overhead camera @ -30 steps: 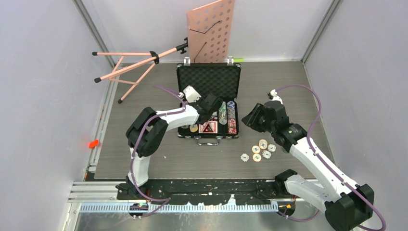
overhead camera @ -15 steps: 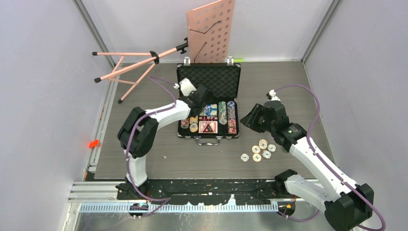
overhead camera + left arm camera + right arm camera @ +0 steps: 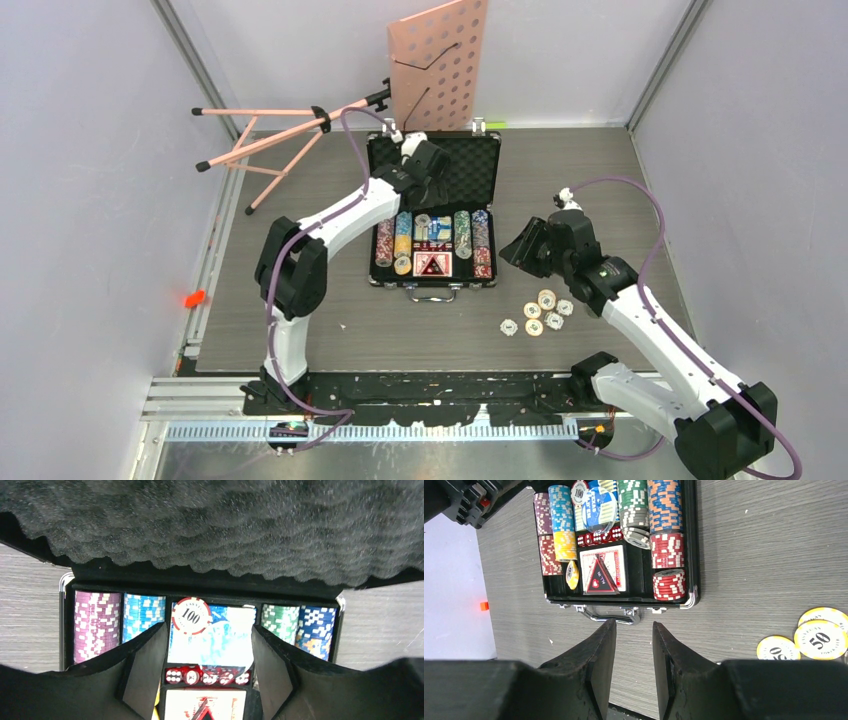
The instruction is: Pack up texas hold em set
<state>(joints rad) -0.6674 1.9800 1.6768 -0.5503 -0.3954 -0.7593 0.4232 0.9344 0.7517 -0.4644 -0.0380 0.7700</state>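
1. I see the black briefcase point(image 3: 497, 215) open in the middle of the desk point(image 3: 620, 180). Its handle point(image 3: 433, 294) faces the arm bases, and the foam-lined lid point(image 3: 470, 180) is swung open on the far side.
2. The tray holds rows of poker chips on edge: purple chips point(image 3: 97, 625), light blue chips point(image 3: 144, 615), green chips point(image 3: 281, 622) and blue chips point(image 3: 315, 630). There are also yellow chips point(image 3: 564, 545) and red chips point(image 3: 667, 550).
3. In the centre slot, a red-rimmed 100 chip point(image 3: 190, 615) lies on a blue card deck point(image 3: 225, 640). A row of small red dice point(image 3: 207, 676) sits just nearer, then a red card deck point(image 3: 205, 705).
4. My left pincer point(image 3: 209, 630) hangs over the foam lid, looking down into the tray. It is spread wide and released, with nothing between the fingers and nothing touched.
5. My right pincer point(image 3: 634, 630) hovers off the case's right side, pointing at the handle. Its fingers are parted by a narrow gap and it is empty.
6. A cluster of loose chips point(image 3: 540, 312) lies on the desk to the right of the case, near the right arm.
7. A pink music stand point(image 3: 440, 65) lies tipped behind the case.
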